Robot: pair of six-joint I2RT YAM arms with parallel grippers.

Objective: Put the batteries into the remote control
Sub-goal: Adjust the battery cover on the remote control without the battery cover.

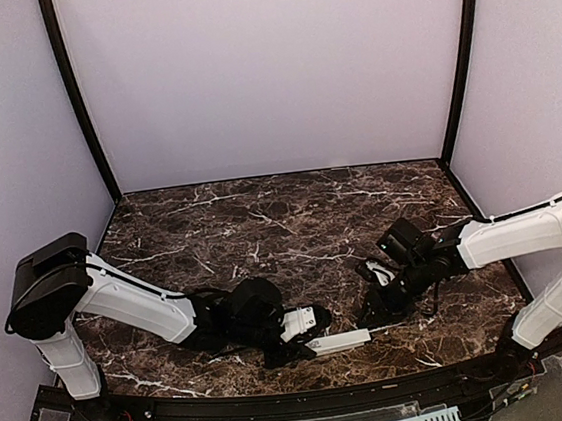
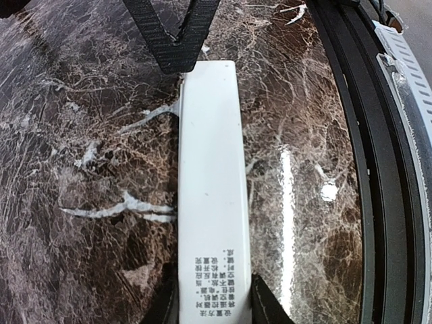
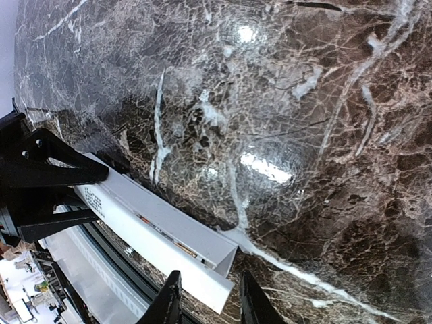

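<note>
Print [image 2: 228, 280] in Chinese marked your remote [image 2: 210, 182], lying left-to-right; left gripper [image 2: 212, 305] clamped its printed end, right gripper [image 3: 208, 300] held jaws partly shut.

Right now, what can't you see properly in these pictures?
- The batteries: none shows in any view; whether any sit inside the remote control cannot be told.
- Its near end: left wrist view, cut off by the bottom edge at the left tool.
- The right tool: right wrist view, fingers cut off by the bottom edge; grip unclear.
- The printed label: left wrist view, too small to read.
</note>
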